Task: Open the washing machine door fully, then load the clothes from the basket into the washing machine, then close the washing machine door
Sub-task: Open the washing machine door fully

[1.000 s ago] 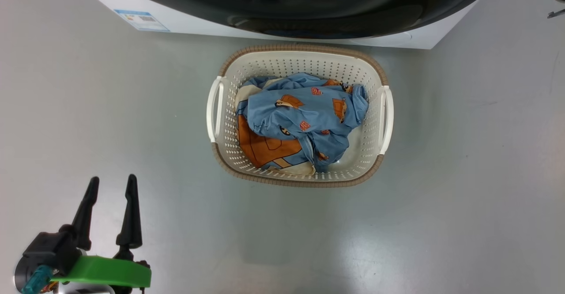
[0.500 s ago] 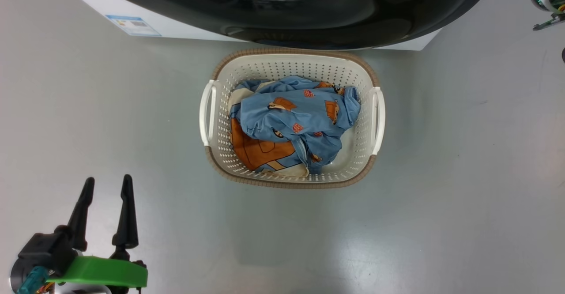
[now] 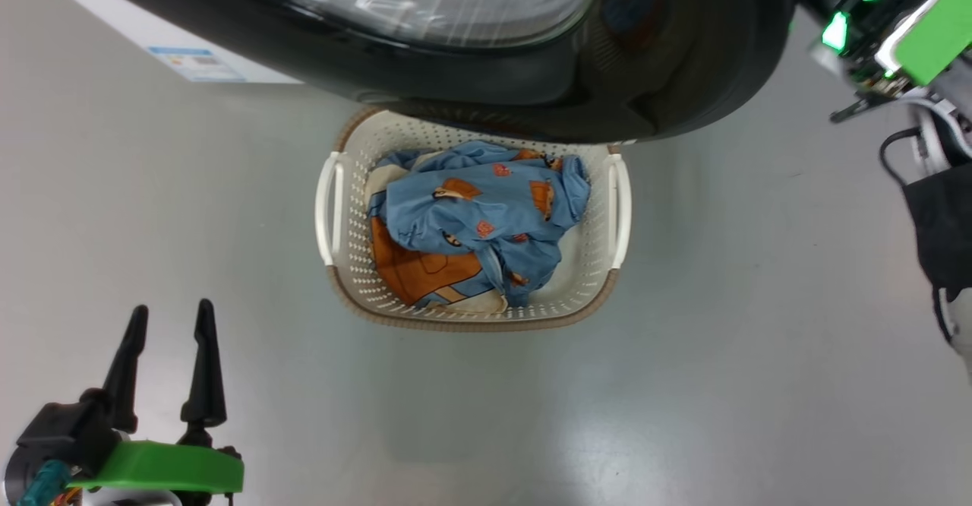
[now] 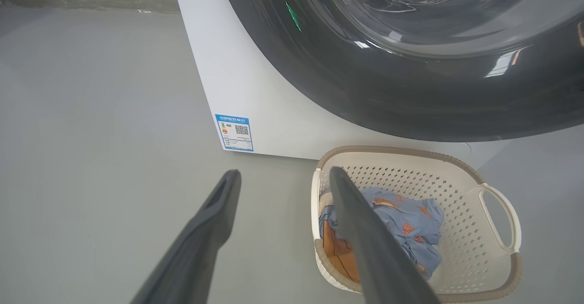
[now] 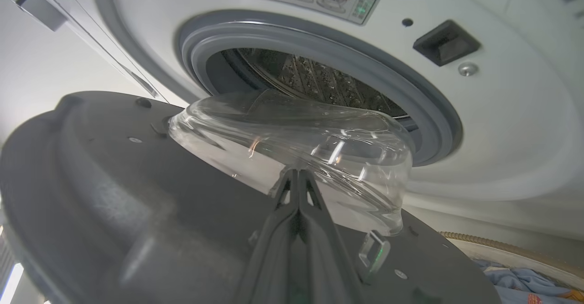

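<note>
The washing machine door (image 3: 683,73) stands part open, its black rim hanging over the far edge of the basket (image 3: 471,320). In the right wrist view my right gripper (image 5: 297,172) is shut and empty, its tips against the door's dark grey inner face (image 5: 114,194) at the foot of the glass bowl (image 5: 296,135). Behind it the steel drum (image 5: 310,78) and grey gasket (image 5: 424,112) show. The clothes (image 3: 486,202) lie in the basket, light blue over an orange piece (image 3: 410,267). My left gripper (image 3: 171,310) hovers open over the floor, left of the basket (image 4: 492,272).
The white washing machine (image 4: 255,80) carries a blue label (image 4: 235,133) at its lower corner. My right arm's wrist (image 3: 904,35) with its green part sits at the upper right beside the door's rim. Grey floor (image 3: 759,339) surrounds the basket.
The door has swung outward and now overhangs the basket's far rim. My right arm has come into the head view at the upper right. The head camera has shifted; the left gripper stays open.
</note>
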{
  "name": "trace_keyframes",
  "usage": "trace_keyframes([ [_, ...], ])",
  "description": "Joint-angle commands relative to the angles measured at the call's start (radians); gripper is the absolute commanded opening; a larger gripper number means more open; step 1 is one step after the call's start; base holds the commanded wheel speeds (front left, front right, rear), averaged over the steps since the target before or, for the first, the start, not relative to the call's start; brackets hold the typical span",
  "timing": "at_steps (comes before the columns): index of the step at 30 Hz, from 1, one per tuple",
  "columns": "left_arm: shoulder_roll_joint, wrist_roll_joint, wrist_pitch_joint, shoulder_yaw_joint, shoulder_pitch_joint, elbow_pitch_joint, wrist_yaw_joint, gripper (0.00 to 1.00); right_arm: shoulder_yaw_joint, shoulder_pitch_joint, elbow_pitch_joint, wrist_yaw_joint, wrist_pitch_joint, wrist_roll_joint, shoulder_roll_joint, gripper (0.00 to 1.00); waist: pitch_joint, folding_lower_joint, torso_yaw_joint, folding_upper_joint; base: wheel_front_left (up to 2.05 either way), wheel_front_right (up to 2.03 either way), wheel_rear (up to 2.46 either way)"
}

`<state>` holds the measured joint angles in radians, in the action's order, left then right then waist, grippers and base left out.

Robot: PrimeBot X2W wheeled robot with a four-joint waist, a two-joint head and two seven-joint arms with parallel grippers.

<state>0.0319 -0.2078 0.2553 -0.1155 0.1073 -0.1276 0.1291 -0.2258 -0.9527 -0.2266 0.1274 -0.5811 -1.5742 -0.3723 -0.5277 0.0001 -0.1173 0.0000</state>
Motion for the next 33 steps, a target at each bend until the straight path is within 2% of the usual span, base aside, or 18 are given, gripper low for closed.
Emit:
trace_keyframes([
  [1,0.019,0.004,0.006,-0.043,0.006,0.025,0.002,1.0,-0.017,0.037,0.041,0.003,-0.009,-0.005,0.02,0.0,0.009,0.0,0.017,0.0,0.0,0.0,0.0],
  [17,0.019,-0.002,0.006,-0.07,-0.011,0.019,0.002,1.0,-0.107,0.183,0.13,0.003,-0.034,-0.003,0.092,0.0,0.114,0.0,0.081,0.0,0.0,0.0,0.0],
  [25,0.018,-0.019,0.006,-0.066,-0.045,0.004,0.002,1.0,-0.208,0.295,0.19,0.003,-0.061,0.007,0.143,0.0,0.193,0.0,0.085,0.0,0.0,0.0,0.0],
  [33,0.018,-0.033,0.006,-0.059,-0.058,-0.006,0.002,1.0,-0.314,0.363,0.193,0.003,-0.086,0.006,0.21,0.0,0.237,0.0,0.067,0.0,0.0,0.0,0.0],
])
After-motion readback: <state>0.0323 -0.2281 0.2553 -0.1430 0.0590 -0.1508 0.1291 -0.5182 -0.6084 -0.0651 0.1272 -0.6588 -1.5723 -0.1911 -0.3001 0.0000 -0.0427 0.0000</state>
